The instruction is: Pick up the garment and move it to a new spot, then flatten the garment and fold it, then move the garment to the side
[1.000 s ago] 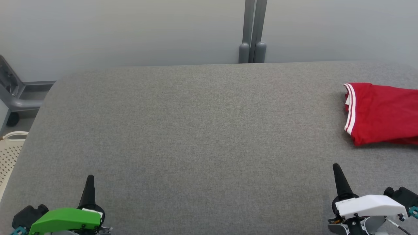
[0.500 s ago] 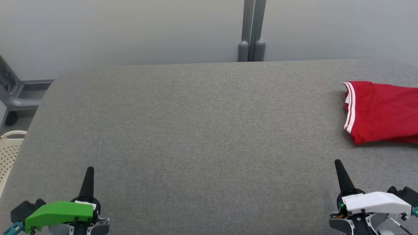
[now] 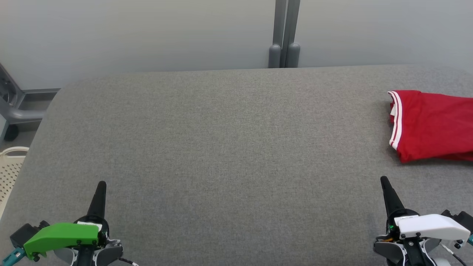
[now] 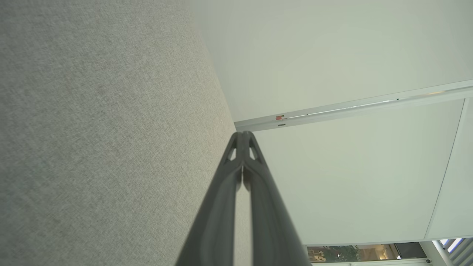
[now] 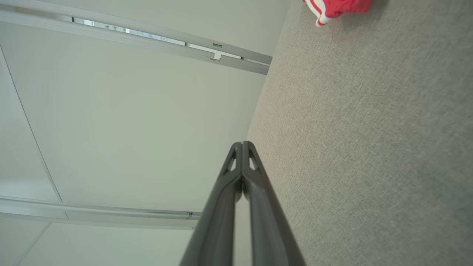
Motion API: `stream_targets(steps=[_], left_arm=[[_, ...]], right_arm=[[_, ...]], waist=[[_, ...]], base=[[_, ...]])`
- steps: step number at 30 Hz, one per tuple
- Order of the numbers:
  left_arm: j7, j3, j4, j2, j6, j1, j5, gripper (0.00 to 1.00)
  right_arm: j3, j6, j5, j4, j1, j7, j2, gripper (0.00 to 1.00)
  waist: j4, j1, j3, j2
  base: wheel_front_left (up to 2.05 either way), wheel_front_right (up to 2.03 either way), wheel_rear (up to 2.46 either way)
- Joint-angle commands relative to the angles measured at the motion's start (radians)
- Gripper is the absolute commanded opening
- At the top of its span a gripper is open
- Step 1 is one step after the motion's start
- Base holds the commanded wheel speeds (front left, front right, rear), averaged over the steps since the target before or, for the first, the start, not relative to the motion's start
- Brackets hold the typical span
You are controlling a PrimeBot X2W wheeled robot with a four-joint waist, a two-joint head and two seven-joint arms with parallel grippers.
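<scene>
The red garment (image 3: 432, 125), trimmed with 2 white stripes, lies in a compact, layered bundle at the right side of the grey padded table (image 3: 221, 140), well apart from both arms. That position reads as the set-aside spot the task asks for, so the fold and the sideways move look done.

The left gripper (image 3: 101, 184) and the right gripper (image 3: 385, 181) sit low at the near edge, 1 at each corner, fingers pointing away from the robot. This looks like a rest pose that leaves the middle of the table free. In both wrist views the 2 dark fingers press together at their tips with nothing between them. Each gripper is fully closed and empty.

The garment's right portion runs off the head view's edge, so its full outline and its type, shirt or shorts, cannot be told. The right wrist view catches just a striped corner at its top edge. How neatly the lower layers are stacked is hidden. A pale perforated basket (image 3: 11, 170) at the left is also cut off.
</scene>
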Motion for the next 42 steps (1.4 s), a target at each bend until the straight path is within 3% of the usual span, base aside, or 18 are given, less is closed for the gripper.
stream_targets(steps=[1, 33, 42], left_arm=[[0.008, 0.006, -0.006, 0.008, -0.007, -0.026, -0.021, 0.00], [0.086, 0.026, -0.002, 0.009, -0.019, -0.072, -0.252, 0.00], [0.084, 0.026, -0.002, 0.009, -0.019, -0.071, -0.249, 0.00]], right_arm=[[-0.004, 0.001, 0.024, -0.012, -0.011, 0.007, -0.005, 0.00], [-0.021, 0.000, 0.263, -0.046, -0.018, 0.050, -0.007, 0.00], [-0.021, 0.000, 0.260, -0.045, -0.017, 0.051, -0.006, 0.00]], waist=[[0.000, 0.0000, 0.001, -0.0001], [-0.006, 0.0000, 0.016, -0.0001], [-0.006, 0.0000, 0.016, -0.0001]], base=[[0.00, 0.00, 0.00], [0.00, 0.00, 0.00], [0.00, 0.00, 0.00]])
